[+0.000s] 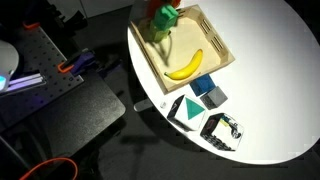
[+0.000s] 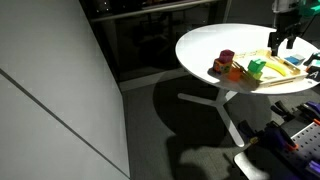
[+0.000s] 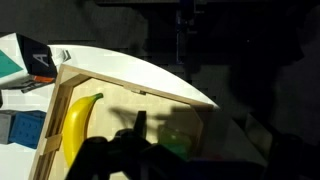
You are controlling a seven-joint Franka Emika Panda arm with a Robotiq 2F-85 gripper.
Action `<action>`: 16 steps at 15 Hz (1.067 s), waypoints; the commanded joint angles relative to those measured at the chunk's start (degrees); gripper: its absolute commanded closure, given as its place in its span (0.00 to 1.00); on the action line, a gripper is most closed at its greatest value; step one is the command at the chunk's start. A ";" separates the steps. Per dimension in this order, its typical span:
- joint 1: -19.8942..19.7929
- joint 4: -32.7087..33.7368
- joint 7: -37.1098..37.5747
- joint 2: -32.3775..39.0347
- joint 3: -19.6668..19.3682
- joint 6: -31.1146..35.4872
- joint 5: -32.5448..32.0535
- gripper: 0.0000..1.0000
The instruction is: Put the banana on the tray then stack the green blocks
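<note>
**Progress.** First step judged complete, second step outstanding.

**Banana.** The banana (image 1: 185,66) lies flat on the floor of the tray (image 1: 222,48). It runs along the tray's wall on the side facing the blue and grey blocks. The wrist view confirms it inside the wall, touching it or just beside it. The tray sits close to the worktop's edge in both exterior views.

**Green blocks.** A stack is visible.
- A bright green block (image 1: 166,17) sits at the end of the tray nearest the table edge.
- The wrist view shows a green shape in deep shadow that appears to be within the tray walls. I cannot confirm whether it is inside or against the rim.
- A paler patch just beneath it is the second block.

**Gripper.** The gripper (image 2: 284,42) hangs above the tray, clear of the banana. Its fingers show only as dark silhouettes, but they are parted. Nothing is seen held.

**Condition of the banana.** It is small, curved and bright yellow with dark tips, about half the tray's length. Its inner curve is turned toward the tray's interior. No damage is discernible.

**Not in scope.** The dark green triangle (image 1: 185,110) and blue-grey block (image 1: 205,88) lie on the table beside the tray. The red and orange blocks (image 2: 228,64) stand near the table edge.
</note>
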 commanded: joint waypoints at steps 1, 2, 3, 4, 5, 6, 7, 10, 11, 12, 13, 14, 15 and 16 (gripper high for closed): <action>0.32 -3.37 1.69 -6.19 0.54 -1.11 1.46 0.00; 0.36 -4.54 2.00 -7.70 0.61 0.30 1.40 0.00; 0.37 -5.48 2.18 -9.05 0.67 1.20 1.45 0.00; 0.37 -6.46 2.43 -10.38 0.73 2.00 1.29 0.00; 0.39 -7.66 2.81 -11.91 0.80 3.29 1.14 0.00; 0.38 -8.95 3.31 -13.46 0.87 4.78 1.05 0.00; 0.36 -9.94 3.46 -14.73 0.94 5.70 0.91 0.00; 0.15 -12.22 5.07 -17.44 1.19 7.81 0.55 0.00; 0.18 -9.56 3.09 -14.17 0.89 6.05 0.59 0.00; 0.17 -10.03 3.23 -14.80 0.91 6.16 0.60 0.00; 0.18 -10.05 3.23 -14.75 0.91 6.15 0.60 0.00; 0.18 -10.04 3.23 -14.57 0.91 6.15 0.60 0.00; 0.18 -10.03 3.23 -14.32 0.91 6.15 0.60 0.00; 0.18 -10.03 3.23 -14.19 0.91 6.15 0.60 0.00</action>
